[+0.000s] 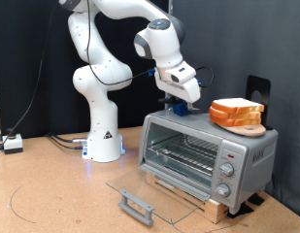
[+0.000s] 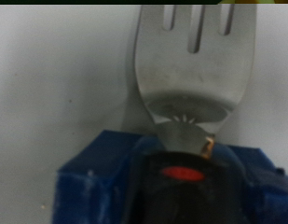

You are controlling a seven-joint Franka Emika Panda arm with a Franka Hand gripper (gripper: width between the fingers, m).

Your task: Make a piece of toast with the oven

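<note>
The silver oven (image 1: 249,148) stands at the exterior view's right. Its glass door (image 1: 159,187) is open and lies flat, with the grey bar handle (image 1: 137,205) at the front. The wire rack (image 1: 185,149) inside looks bare. A stack of bread slices (image 1: 237,113) sits on a wooden board on the oven's top. A single piece of toast does not show apart from it. My gripper (image 1: 181,97) hangs over the oven top's left end, right above a blue block (image 1: 177,109). The wrist view shows a metal fork (image 2: 192,75) standing out of the blue block (image 2: 88,182). My fingers are not visible there.
The oven rests on a wooden base (image 1: 203,198) on the brown table (image 1: 52,199). Two knobs (image 1: 227,171) are on its right panel. A black stand (image 1: 258,92) is behind the bread. The arm's white base (image 1: 103,141) stands at the left, with cables beside it.
</note>
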